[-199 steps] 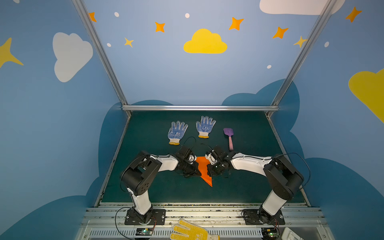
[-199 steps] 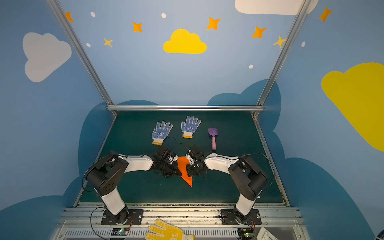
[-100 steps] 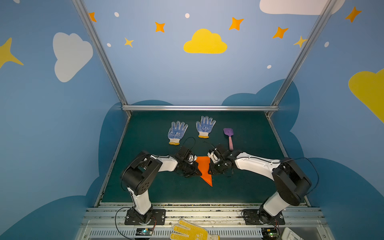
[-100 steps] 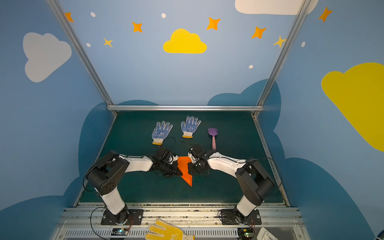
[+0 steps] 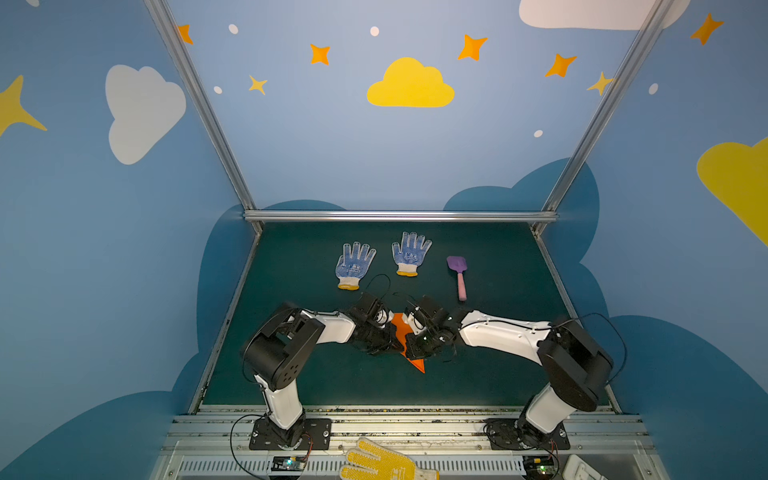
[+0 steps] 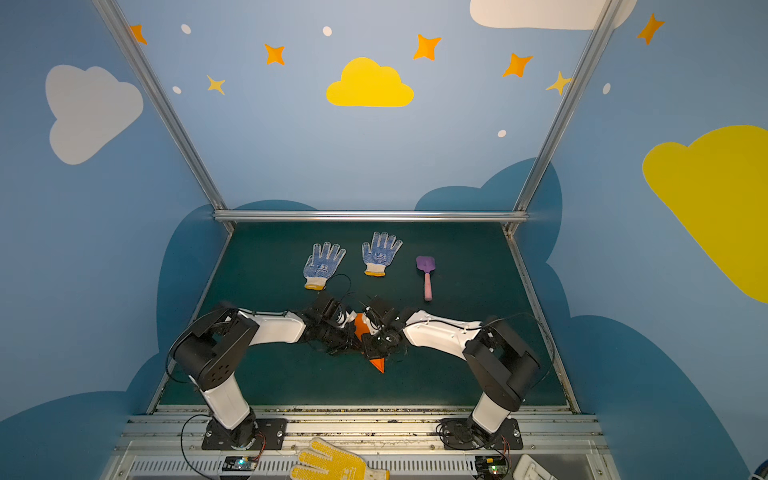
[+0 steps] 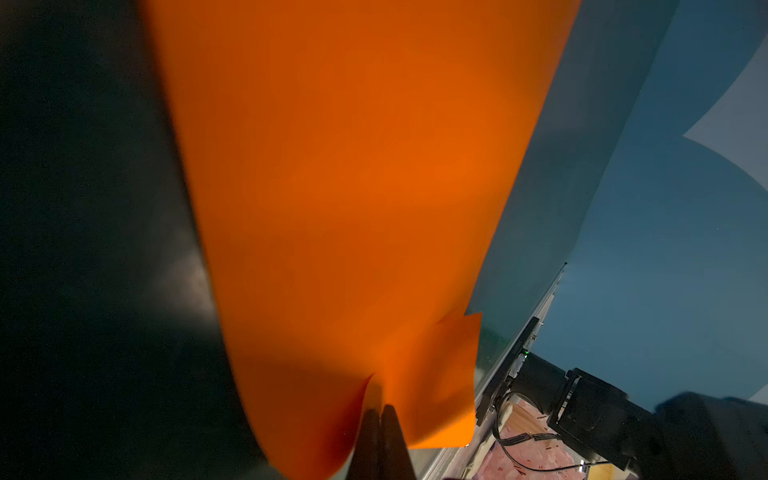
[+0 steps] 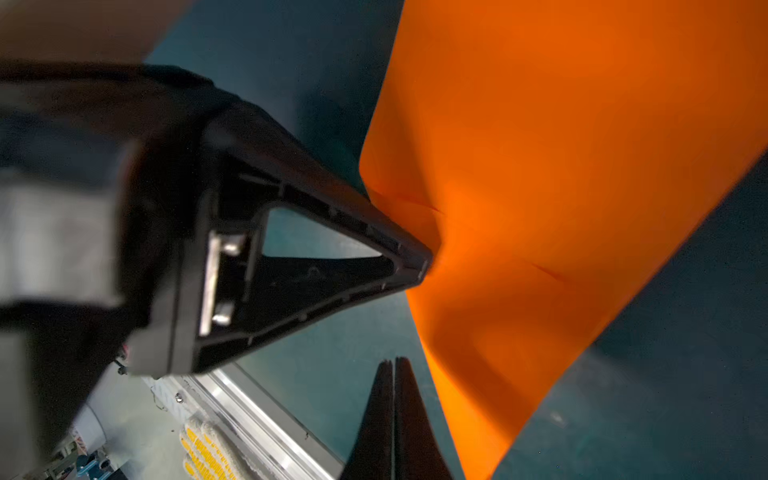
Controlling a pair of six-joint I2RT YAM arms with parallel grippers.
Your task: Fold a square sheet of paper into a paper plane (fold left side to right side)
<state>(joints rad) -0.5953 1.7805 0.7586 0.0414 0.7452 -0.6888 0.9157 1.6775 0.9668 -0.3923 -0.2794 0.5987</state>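
left claw (image 8: 426, 264): pinches paper (image 8: 561, 166) edge | right claw (image 8: 392, 361): clenched beside paper | both top views: claws hide most of paper

The left arm (image 5: 328, 329) and the right arm (image 5: 505, 334) are alike. Each has glossy white shell links joined by bulky matt black motor housings (image 5: 277, 354) dotted with small round screw holes. Thin black cables (image 5: 515, 322) run along the shells and loop at the wrists. Both arms are mounted on black bolted base plates (image 5: 291, 434). The left gripper (image 8: 426, 262) is a black ribbed triangular plastic frame with two silver screws (image 8: 226, 247).
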